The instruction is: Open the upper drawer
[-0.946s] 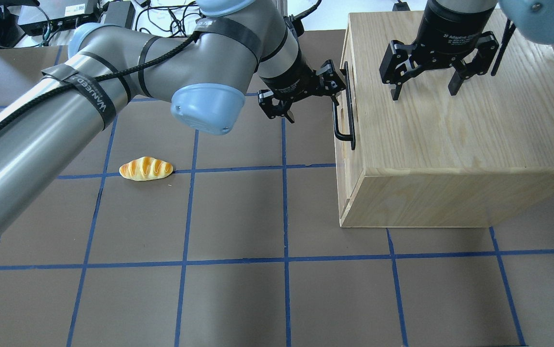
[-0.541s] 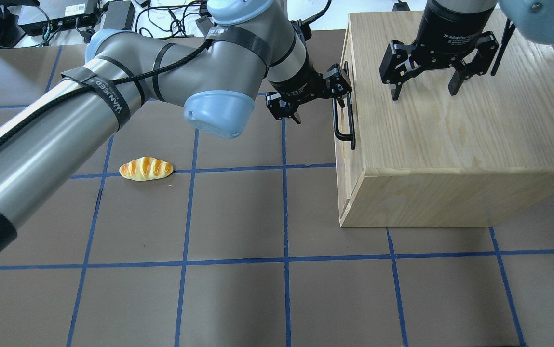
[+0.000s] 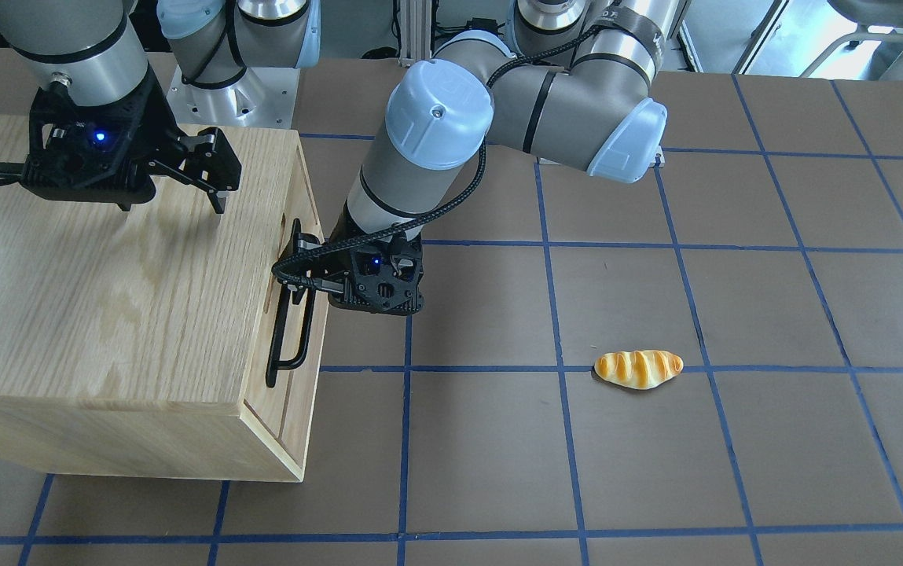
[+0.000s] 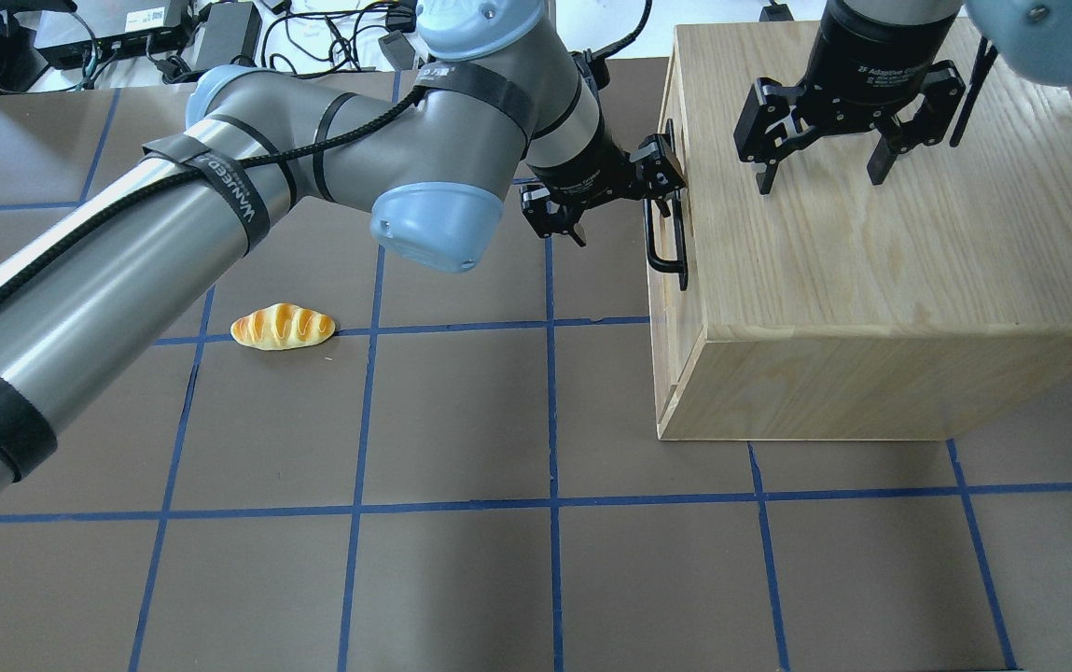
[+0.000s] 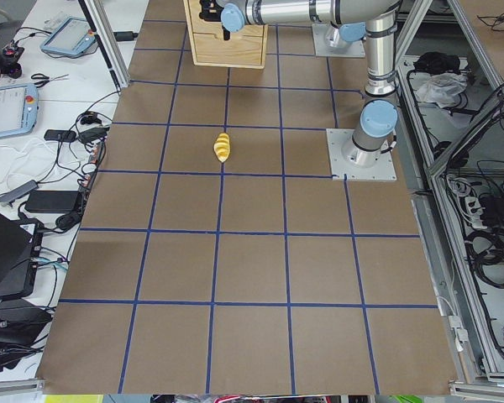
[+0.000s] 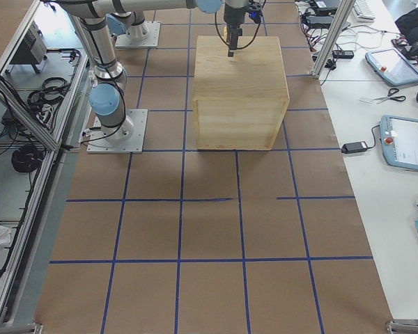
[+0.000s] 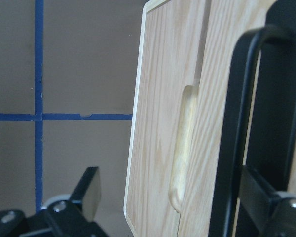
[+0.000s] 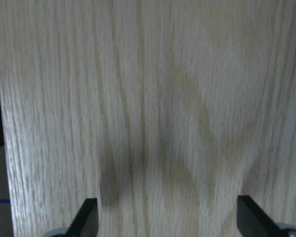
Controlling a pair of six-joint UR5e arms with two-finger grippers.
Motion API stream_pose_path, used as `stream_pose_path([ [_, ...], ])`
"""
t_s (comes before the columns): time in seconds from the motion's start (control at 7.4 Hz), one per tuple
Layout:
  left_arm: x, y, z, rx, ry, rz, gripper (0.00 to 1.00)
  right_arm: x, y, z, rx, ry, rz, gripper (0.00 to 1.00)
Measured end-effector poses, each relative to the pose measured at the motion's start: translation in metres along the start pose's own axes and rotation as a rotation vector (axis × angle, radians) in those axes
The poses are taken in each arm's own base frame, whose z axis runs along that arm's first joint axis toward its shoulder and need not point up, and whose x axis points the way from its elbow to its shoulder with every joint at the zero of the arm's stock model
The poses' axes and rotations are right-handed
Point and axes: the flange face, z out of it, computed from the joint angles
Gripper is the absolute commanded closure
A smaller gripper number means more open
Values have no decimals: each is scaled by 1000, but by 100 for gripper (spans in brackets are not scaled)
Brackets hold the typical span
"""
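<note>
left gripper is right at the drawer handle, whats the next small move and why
Probably close the left gripper on the black bar handle. The left wrist view shows the bar between its open fingers, nearer one of them. The upper drawer looks shut, flush with the panel beside it. Nothing is gripped yet, so a firm hold should come before any pull.
</note>
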Motion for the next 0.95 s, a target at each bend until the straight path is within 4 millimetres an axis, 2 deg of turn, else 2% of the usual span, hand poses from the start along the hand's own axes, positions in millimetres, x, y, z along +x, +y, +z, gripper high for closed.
stream_pose_path([
  [0.95, -8, -2, -5, 21, -44, -2, 0, 0, 0, 0, 0, 0, 0, 0],
])
